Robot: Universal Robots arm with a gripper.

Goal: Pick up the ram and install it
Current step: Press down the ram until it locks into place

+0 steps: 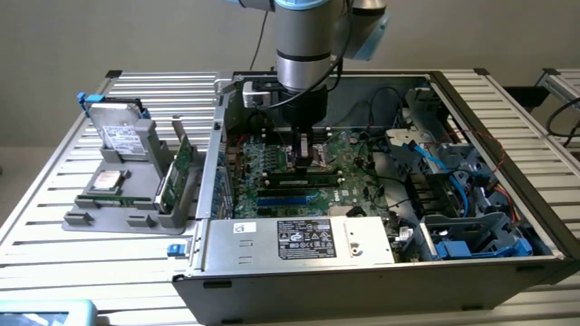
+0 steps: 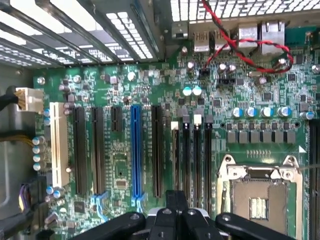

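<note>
Inside the open computer case, the ram (image 1: 299,180), a long thin stick with dark chips, stands in a motherboard slot. In the wrist view it is a thin edge (image 2: 175,160) in the slot beside the long black slots. My gripper (image 1: 305,161) hangs on the arm just over it with its fingers shut together and nothing between them. The shut fingertips (image 2: 176,199) sit over about the middle of that slot. I cannot tell whether they touch the ram.
The case walls (image 1: 217,136) ring the motherboard (image 2: 120,170). A labelled metal box (image 1: 299,238) covers the near side, with blue cables (image 1: 435,163) at the exterior view's right. A red-black wire (image 2: 250,40) and the CPU socket (image 2: 260,195) lie close. A grey holder (image 1: 118,221) carries a hard drive (image 1: 122,132) and green boards (image 1: 186,170).
</note>
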